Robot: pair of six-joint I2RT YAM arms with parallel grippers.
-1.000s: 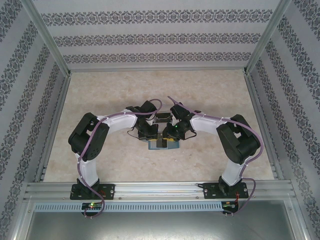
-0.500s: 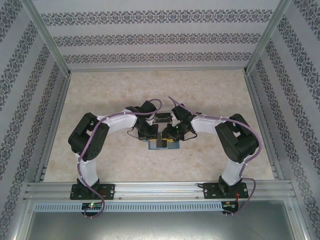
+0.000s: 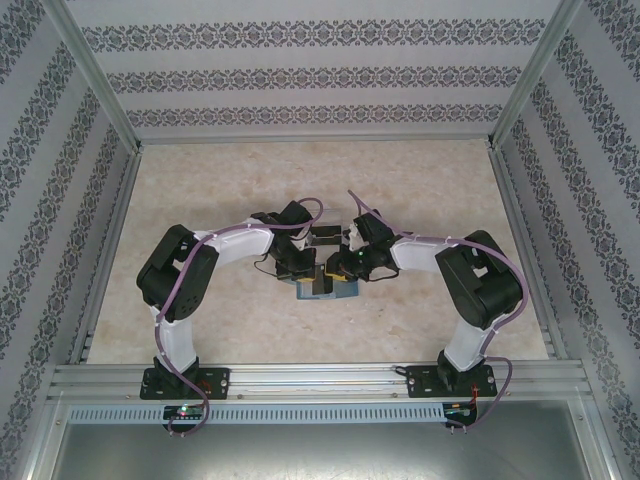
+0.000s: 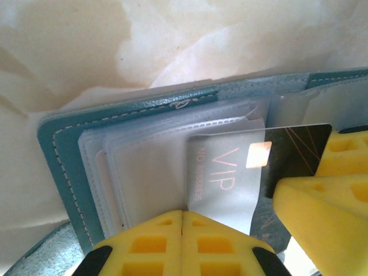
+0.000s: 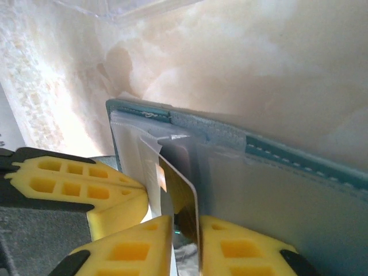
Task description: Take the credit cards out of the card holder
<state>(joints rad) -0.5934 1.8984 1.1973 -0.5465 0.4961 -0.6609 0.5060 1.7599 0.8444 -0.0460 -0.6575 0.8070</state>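
The teal card holder (image 3: pixel 325 291) lies open on the table between both grippers, its clear sleeves fanned out (image 4: pixel 57 155) (image 5: pixel 299 158). A dark credit card (image 4: pixel 293 146) with "VIP" lettering sticks halfway out of one sleeve. My right gripper (image 5: pixel 185 230) (image 3: pixel 338 268) is closing on that card, which stands edge-on (image 5: pixel 181 190) between its yellow fingers (image 4: pixel 322 201). My left gripper (image 4: pixel 183 215) (image 3: pixel 303 270) is shut at the near edge of the sleeves, with a sleeve's edge running into its fingertips (image 5: pixel 75 178).
A small clear box (image 3: pixel 324 237) sits just behind the holder, and its edge (image 5: pixel 138 7) shows at the top of the right wrist view. Patterned walls and metal rails (image 3: pixel 130 150) enclose the pale marbled table (image 3: pixel 430 190).
The right wrist has shifted a little over the holder and its jaws have narrowed. The left arm and the holder have stayed put.
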